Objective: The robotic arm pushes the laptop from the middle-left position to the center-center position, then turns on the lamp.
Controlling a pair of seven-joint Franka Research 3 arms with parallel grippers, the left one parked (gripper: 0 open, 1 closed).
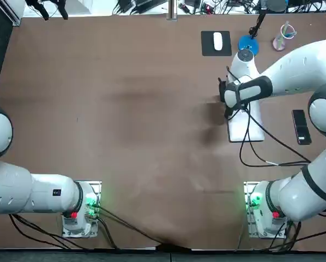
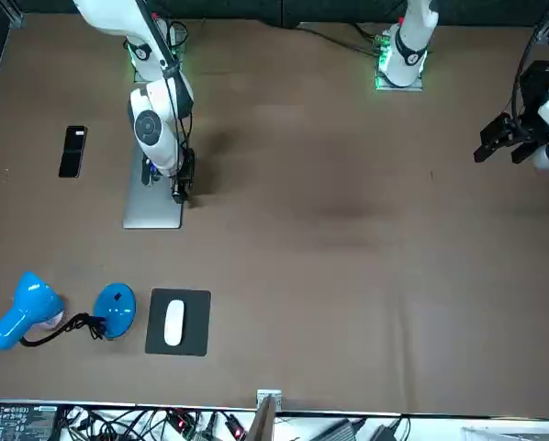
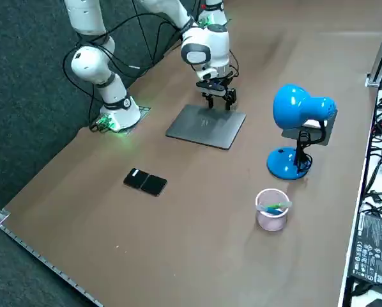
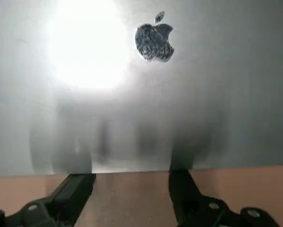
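A closed silver laptop point(image 1: 246, 124) point(image 2: 152, 200) point(image 3: 207, 125) lies flat on the right part of the table; its lid and logo point(image 4: 154, 41) fill the wrist view. My right gripper point(image 1: 227, 105) point(image 2: 181, 186) point(image 3: 218, 98) point(image 4: 130, 178) is low at the laptop's long edge that faces the table's middle. It is open, and both fingertips point(image 4: 80, 182) rest against that edge with nothing between them. The blue desk lamp point(image 1: 248, 43) point(image 2: 27, 308) point(image 3: 299, 109) stands beyond the laptop's far end; I cannot tell whether it is lit.
A black mouse pad point(image 1: 207, 43) point(image 2: 192, 323) with a white mouse point(image 1: 218, 41) lies beside the lamp. A pink cup point(image 1: 283, 38) point(image 3: 271, 209) stands at the far right corner. A black phone point(image 1: 301, 126) point(image 2: 72, 150) point(image 3: 145, 181) lies right of the laptop.
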